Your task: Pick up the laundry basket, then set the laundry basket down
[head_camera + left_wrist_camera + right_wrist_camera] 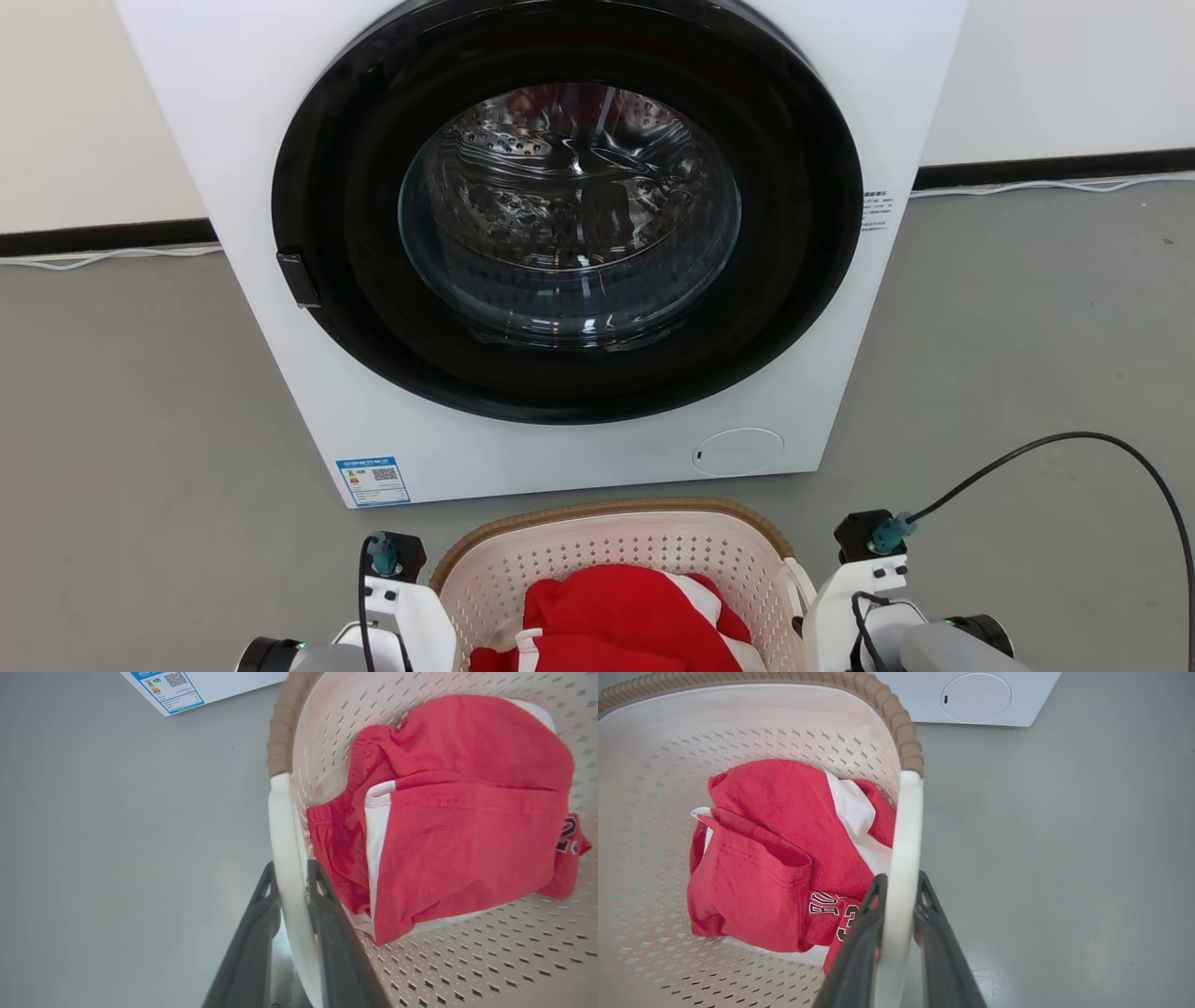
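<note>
The laundry basket (red clothes inside) was near, in front of the washer. The left gripper and right gripper each pinched a white handle. Lifting both sides together, slow and level, looked best.

Bright, even light glints off the washer glass.

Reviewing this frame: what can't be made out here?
Head view: laundry basket near half cut off by the bottom edge.
All views: basket's underside hidden by its own walls, so lifted or resting is unclear.
Right wrist view: red jersey lettering partly folded under.
Head view: washer label print too small.
</note>
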